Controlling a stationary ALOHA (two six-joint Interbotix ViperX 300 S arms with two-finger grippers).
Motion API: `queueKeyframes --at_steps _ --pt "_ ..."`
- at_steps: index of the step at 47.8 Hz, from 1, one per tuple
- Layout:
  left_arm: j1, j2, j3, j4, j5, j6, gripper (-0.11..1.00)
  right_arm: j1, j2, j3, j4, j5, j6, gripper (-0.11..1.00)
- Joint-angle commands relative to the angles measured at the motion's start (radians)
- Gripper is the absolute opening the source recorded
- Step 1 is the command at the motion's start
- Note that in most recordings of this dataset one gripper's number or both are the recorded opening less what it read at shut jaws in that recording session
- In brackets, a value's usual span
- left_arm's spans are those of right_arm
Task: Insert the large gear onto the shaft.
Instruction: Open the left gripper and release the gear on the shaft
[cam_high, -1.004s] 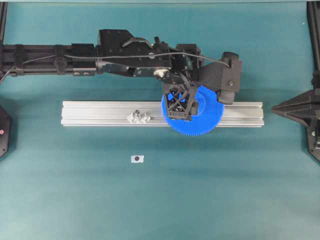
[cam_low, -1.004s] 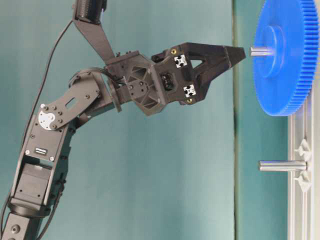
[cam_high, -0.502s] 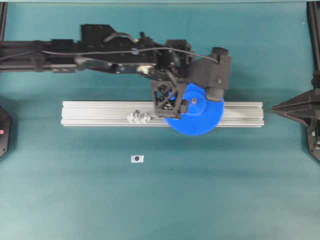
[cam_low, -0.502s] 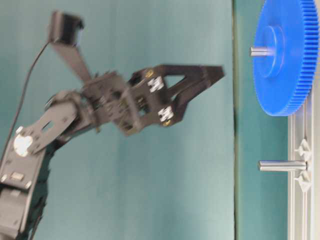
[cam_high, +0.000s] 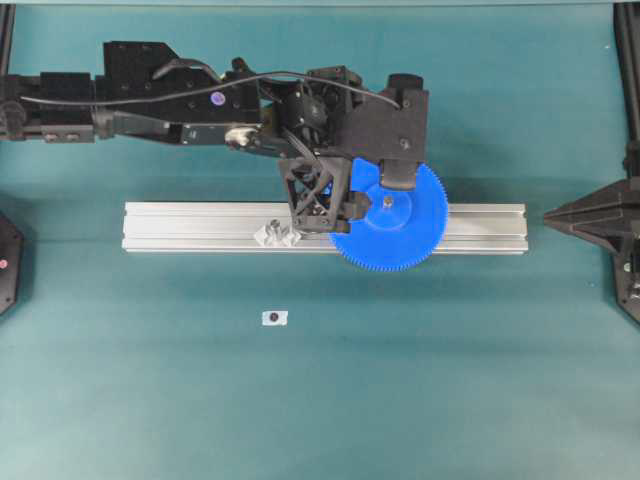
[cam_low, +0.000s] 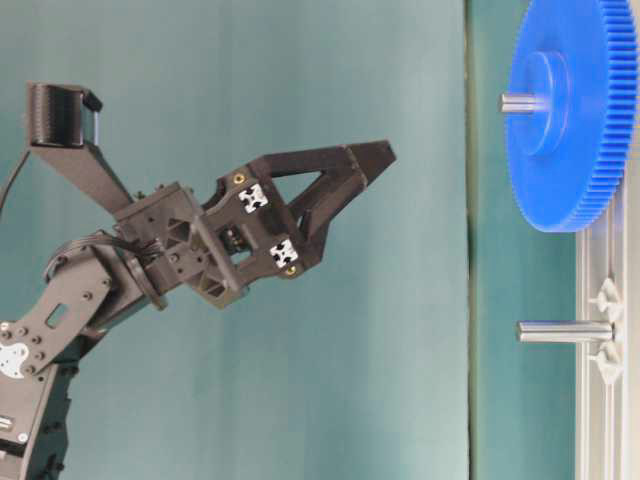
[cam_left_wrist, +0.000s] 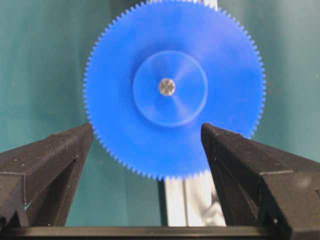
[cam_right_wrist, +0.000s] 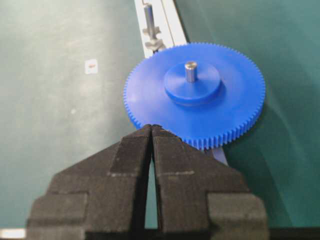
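Large gear (cam_high: 395, 218) sits on shaft (cam_right_wrist: 190, 70); left end effector (cam_left_wrist: 147, 137) released, above it. Risk: fingers clip rim, unseating gear.

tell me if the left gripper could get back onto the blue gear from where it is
Probably yes. The left gripper is open and aimed straight at the blue gear, which sits on its pin. Nothing lies between them, and the right gripper is shut and off to the side.

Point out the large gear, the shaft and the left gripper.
large gear (cam_high: 410, 235): overhead view, blue face.
shaft (cam_right_wrist: 190, 70): right wrist view, pin above the hub.
left gripper (cam_left_wrist: 147, 145): left wrist view, gap between fingertips.
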Motion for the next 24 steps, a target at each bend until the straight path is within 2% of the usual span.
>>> queueKeyframes --at_steps 1,11,24 --pt "-0.002 -0.011 -0.017 0.002 -0.051 -0.006 0.90 -0.003 0.006 -0.009 0.000 -0.009 0.009 0.10" --pt "-0.002 0.055 -0.034 0.002 -0.198 -0.063 0.90 -0.003 0.006 -0.009 0.000 -0.011 0.009 0.10" --pt "-0.008 0.083 -0.058 0.000 -0.207 -0.123 0.90 -0.003 0.006 -0.009 0.000 -0.009 0.009 0.10"
